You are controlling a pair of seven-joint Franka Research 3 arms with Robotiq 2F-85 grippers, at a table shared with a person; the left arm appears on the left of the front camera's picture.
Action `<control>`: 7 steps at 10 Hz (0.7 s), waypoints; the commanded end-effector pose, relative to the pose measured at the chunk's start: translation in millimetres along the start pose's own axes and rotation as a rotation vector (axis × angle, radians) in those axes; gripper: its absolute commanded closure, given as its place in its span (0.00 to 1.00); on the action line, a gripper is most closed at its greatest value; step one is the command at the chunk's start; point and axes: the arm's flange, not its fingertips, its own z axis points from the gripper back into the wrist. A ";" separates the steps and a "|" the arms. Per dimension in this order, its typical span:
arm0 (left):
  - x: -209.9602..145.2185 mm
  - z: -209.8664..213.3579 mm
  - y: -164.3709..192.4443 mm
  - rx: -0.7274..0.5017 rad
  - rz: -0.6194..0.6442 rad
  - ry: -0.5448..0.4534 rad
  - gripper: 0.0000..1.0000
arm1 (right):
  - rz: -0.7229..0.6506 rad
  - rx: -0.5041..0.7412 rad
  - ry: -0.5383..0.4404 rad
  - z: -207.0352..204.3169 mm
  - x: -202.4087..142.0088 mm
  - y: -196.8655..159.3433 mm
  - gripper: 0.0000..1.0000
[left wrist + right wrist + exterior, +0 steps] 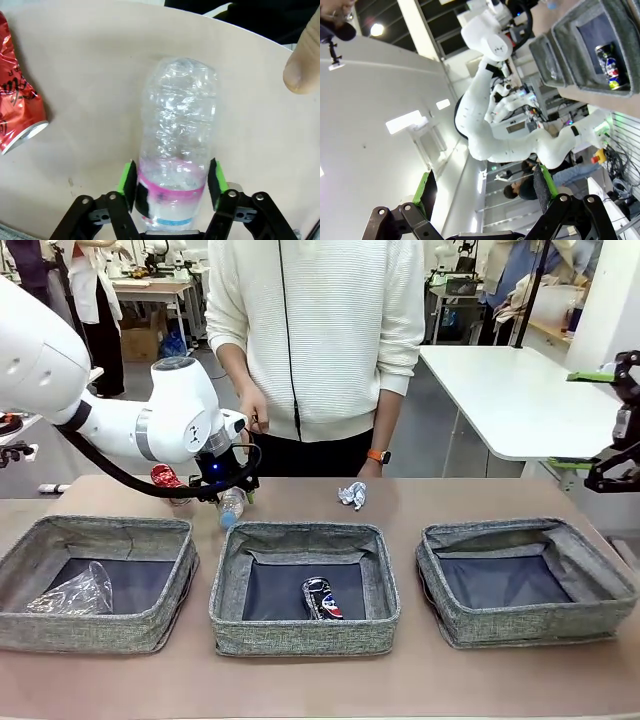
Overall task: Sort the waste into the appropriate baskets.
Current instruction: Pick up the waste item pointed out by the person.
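The left fingers (pixel 128 179) clamp the label end of the clear bottle (pixel 177 125), which lies on the far side of the table (pixel 90 75) behind the left basket (pixel 100 530) and middle basket (pixel 300 532), with a crushed red can (pixel 15 115) near its left. The right fingers (pixel 426 192) gape empty, raised at the far right.

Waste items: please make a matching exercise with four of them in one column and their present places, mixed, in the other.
1. bottle
2. blue can
3. bag
4. paper wad

A. in the left basket
B. on the table beyond the middle basket
C. in the left gripper
D. in the middle basket

Pairs: 1-C, 2-D, 3-A, 4-B
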 end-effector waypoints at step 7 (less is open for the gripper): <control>-2.3 6.5 1.7 0.066 -0.021 -0.018 0.98 | 0.013 0.019 0.007 -1.0 -2.5 -0.3 0.00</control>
